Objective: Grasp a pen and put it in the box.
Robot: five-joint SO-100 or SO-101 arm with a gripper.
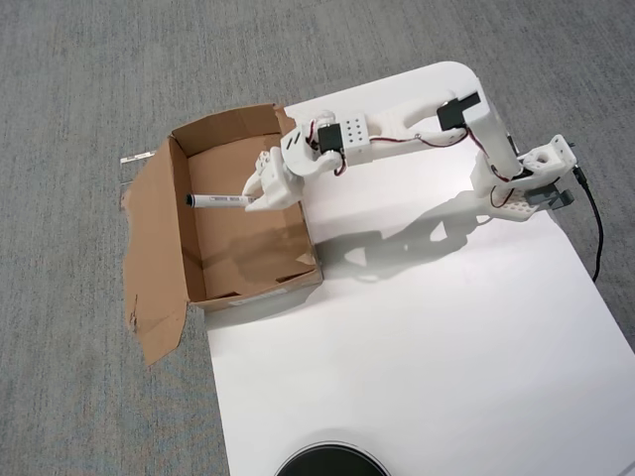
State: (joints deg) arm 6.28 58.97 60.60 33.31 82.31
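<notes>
In the overhead view the brown cardboard box (238,268) lies at the left edge of the white table, with its wide flap (154,258) splayed out to the left over the carpet. My white gripper (256,188) reaches over the box from the right. It is shut on the pen (218,201), a slim white marker lying level with its black tip pointing left, over the box's upper half. The pen does not touch the box floor.
The arm's base (526,183) stands at the table's upper right, with a black cable (595,228) running down its right side. A dark round object (332,461) shows at the bottom edge. Grey carpet (79,99) surrounds the white table (417,347).
</notes>
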